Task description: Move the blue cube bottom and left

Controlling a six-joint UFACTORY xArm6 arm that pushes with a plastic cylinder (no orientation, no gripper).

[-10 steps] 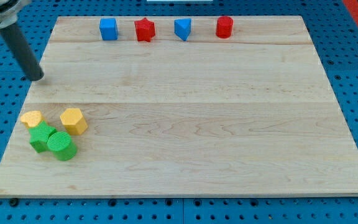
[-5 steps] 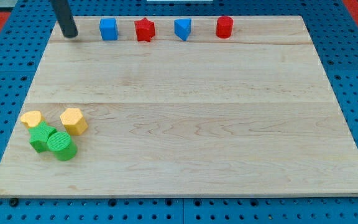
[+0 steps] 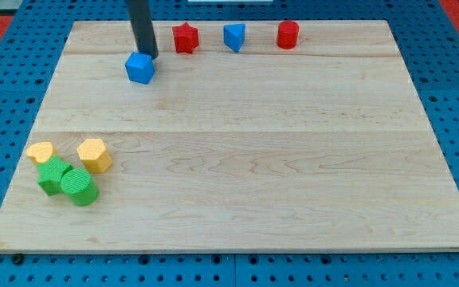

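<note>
The blue cube (image 3: 140,68) lies on the wooden board (image 3: 245,135) near the view's top left, a little below the row of blocks and turned at an angle. My tip (image 3: 149,56) stands just above and to the right of the cube, touching its upper right corner. The dark rod rises from there out of the view's top.
A red star (image 3: 185,37), a blue triangular block (image 3: 234,37) and a red cylinder (image 3: 288,34) line the view's top. At the lower left sit a yellow heart (image 3: 41,151), a yellow hexagon (image 3: 95,155), a green star (image 3: 52,175) and a green cylinder (image 3: 80,186).
My tip swept from the board's left edge up and right to the top row. The blue cube has slid down and slightly turned, out of the row.
</note>
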